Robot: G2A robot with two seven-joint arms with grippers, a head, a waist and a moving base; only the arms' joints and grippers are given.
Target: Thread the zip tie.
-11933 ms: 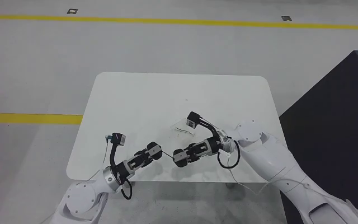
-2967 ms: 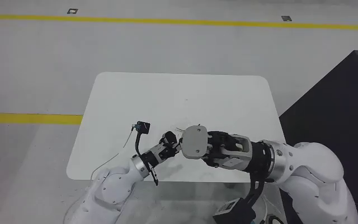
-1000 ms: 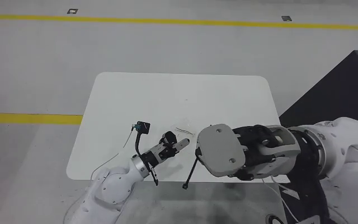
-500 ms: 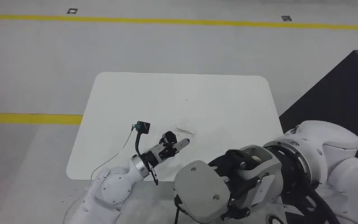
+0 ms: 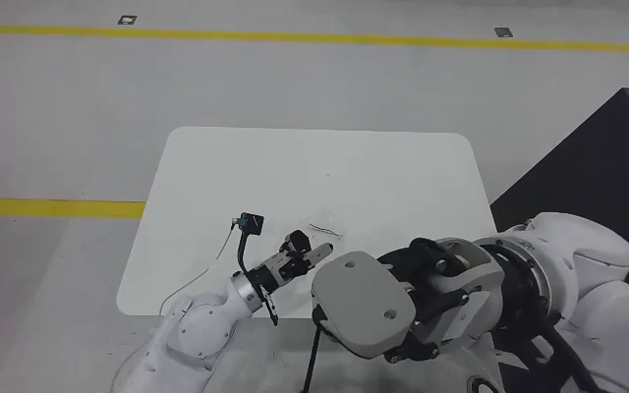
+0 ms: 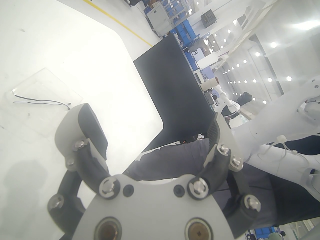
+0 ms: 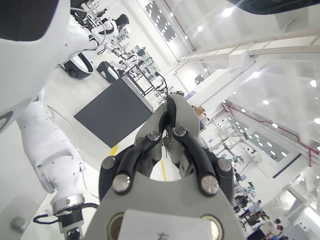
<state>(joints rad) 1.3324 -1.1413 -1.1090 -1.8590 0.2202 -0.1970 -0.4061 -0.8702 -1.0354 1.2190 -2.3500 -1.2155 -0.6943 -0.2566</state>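
Two thin black zip ties lie in a clear plastic sleeve (image 6: 50, 86) on the white table (image 5: 393, 167); the top view shows them as a short dark line (image 5: 325, 230). My left gripper (image 5: 316, 252) hangs in the air near the table's front edge, just short of the sleeve, with its jaws open and nothing between the fingers (image 6: 83, 123). My right arm (image 5: 393, 305) is raised high off the table, close under the top camera. My right gripper (image 7: 170, 106) is shut on a third black zip tie (image 7: 163, 83), whose strap hangs down past the table's front edge (image 5: 312, 359).
A black panel (image 5: 590, 167) stands beyond the table's right edge. Yellow floor lines (image 5: 295, 37) run behind and to the left of the table. Bare tabletop spreads across the back and right.
The right arm has pulled away from the left gripper and swung up toward the top camera with a zip tie in it. The left arm has shifted a little sideways and opened its gripper.
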